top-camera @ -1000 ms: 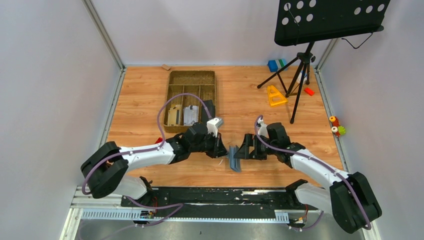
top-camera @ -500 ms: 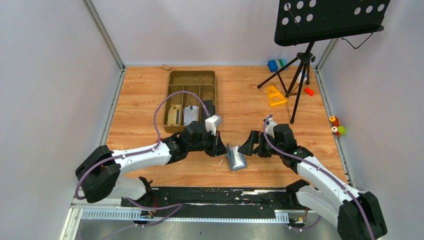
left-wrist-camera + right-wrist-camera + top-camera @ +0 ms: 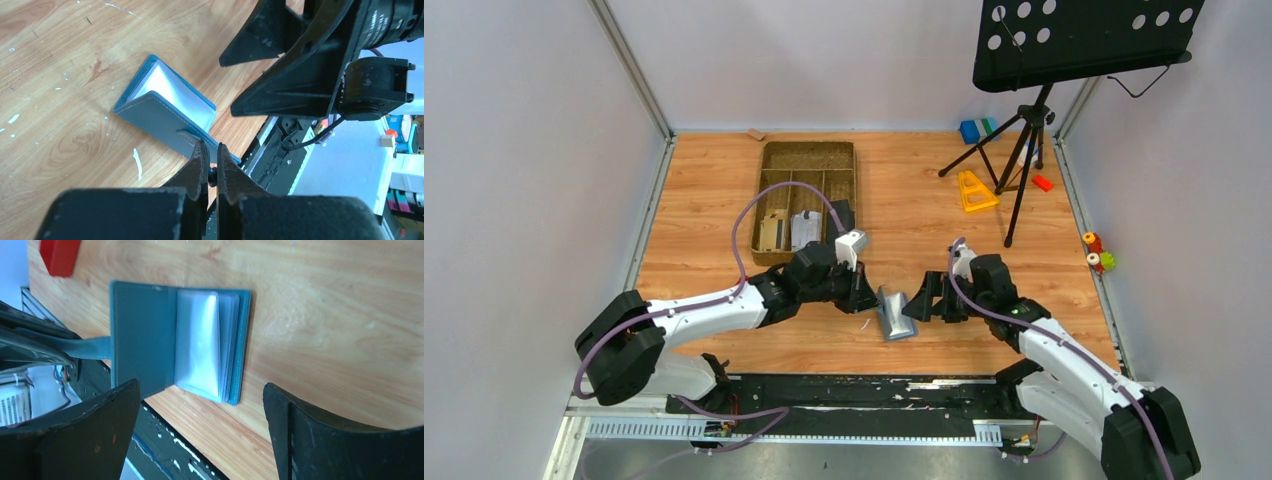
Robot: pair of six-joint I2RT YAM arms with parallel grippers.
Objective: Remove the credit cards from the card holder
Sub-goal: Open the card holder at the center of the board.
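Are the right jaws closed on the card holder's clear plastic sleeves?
No, the right wrist view shows the right gripper with its jaws standing wide apart above the open card holder, gripping nothing.

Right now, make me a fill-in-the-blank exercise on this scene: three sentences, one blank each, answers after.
1. The left fingers are shut on the tab of the ___.
2. The right fingers stand ___ over the card holder.
3. The card holder lies opened out on the ___ table.
Missing words: card holder; open; wooden.
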